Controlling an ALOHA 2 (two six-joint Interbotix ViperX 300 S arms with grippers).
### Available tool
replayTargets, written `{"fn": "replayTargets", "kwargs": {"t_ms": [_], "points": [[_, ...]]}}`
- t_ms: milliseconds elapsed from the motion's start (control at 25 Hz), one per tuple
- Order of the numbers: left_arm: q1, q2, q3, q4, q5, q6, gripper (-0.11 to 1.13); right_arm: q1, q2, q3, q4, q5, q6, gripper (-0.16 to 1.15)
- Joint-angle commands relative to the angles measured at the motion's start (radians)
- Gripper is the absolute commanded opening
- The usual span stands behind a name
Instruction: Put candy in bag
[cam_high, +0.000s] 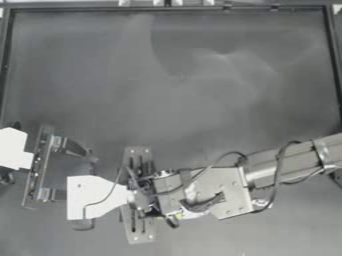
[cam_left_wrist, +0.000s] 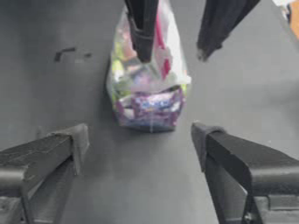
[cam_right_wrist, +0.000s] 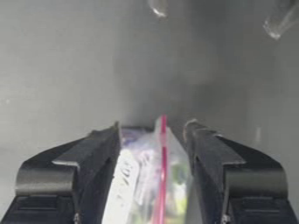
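We place the bag (cam_left_wrist: 149, 83) low in the top frame, just left of centre, almost wholly hidden there beneath the two arms that meet over it. The right claw (cam_right_wrist: 153, 131) reaches in from the right edge and straddles the bag: in its wrist view the pink closure strip (cam_right_wrist: 163, 170) runs straight up between the two jaws, one jaw on each face of the plastic. We judge it open around the bag near the mouth, though actual contact is hard to confirm. From the left wrist view the bag stands upright on the table (cam_left_wrist: 58, 87), its long axis vertical, one dark finger of the right claw laid against its upper part and the other standing clear to the side. The left claw (cam_left_wrist: 140, 140) faces it with jaws spread wide and nothing between them, the bag straight ahead and a little apart. We cannot find the loose candy in any view. The left arm is the free one, so we expect it to fetch the candy.
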Motion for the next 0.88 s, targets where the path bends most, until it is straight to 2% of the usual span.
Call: {"fn": "replayTargets", "kwargs": {"t_ms": [40, 200, 440, 760, 880], "points": [[0.0, -0.009, -0.008, -0.005, -0.008, 0.002, 1.0, 0.003, -0.026, -0.028, 0.002, 0.006, -0.002, 0.82], [0.002, -0.011, -0.006, -0.005, -0.008, 0.002, 1.0, 0.003, -0.026, -0.025, 0.002, 0.009, -0.002, 0.81], [0.0, -0.012, -0.006, -0.005, -0.008, 0.002, 1.0, 0.003, -0.026, -0.025, 0.002, 0.011, -0.002, 0.7], [0.0, -0.011, -0.006, -0.005, -0.008, 0.002, 1.0, 0.003, -0.026, -0.025, -0.003, 0.015, -0.002, 0.66], [0.0, -0.011, -0.006, -0.005, -0.008, 0.0, 1.0, 0.005, -0.026, -0.023, -0.009, 0.018, -0.002, 0.59]]}}
